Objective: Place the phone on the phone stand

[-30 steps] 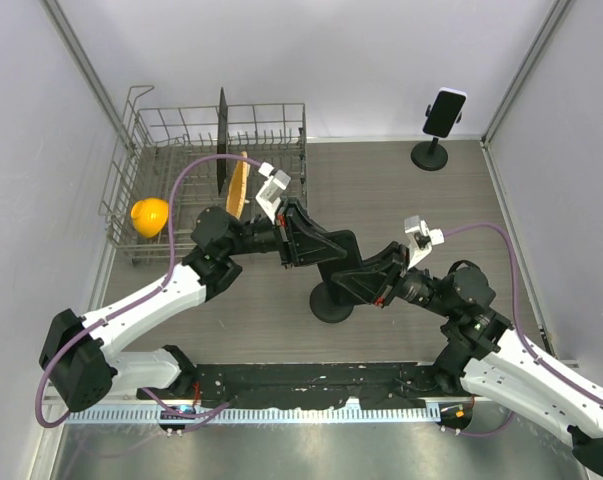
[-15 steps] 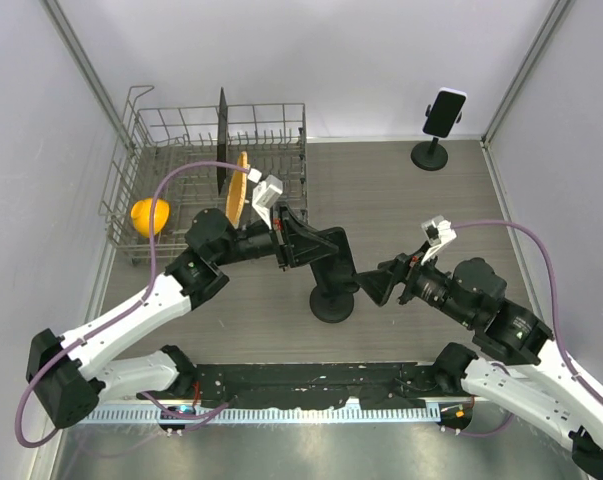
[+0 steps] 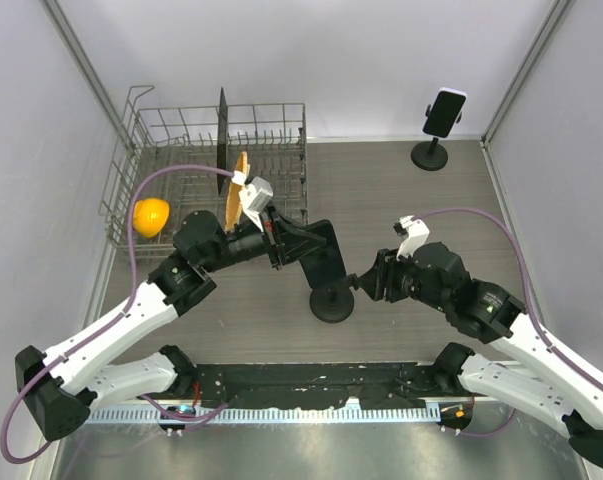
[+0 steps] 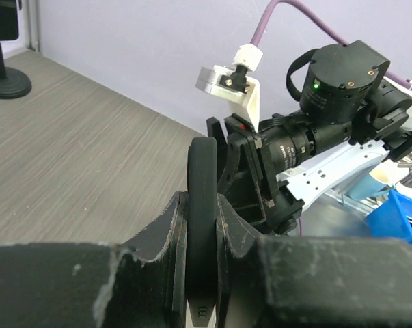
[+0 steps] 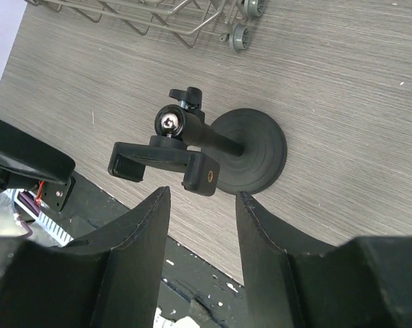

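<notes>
— Left gripper (image 4: 202,256): clenched on the phone (image 4: 202,178), black slab pinched edge-on and held off the table (image 3: 381,190), just beside the phone stand (image 3: 331,300) on its left.
— And the right gripper (image 5: 202,198)?
— Released. Fingers (image 5: 134,246) spread with nothing between, hanging over the stand's clamp (image 5: 163,164); round base (image 5: 253,154) flat on the wood.
— Containers?
— Wire dish rack (image 3: 131,135) at far left. Inside: yellow-orange round thing (image 3: 149,215) at the left end, dark board (image 3: 222,140) upright, tan disc (image 3: 237,190) on edge just beside it.
— Anything in the way?
— Only the open fingers, close on the stand's right side, facing the held slab. Second stand (image 3: 430,155) in the far right corner, well apart, carrying another phone (image 3: 444,112).
</notes>
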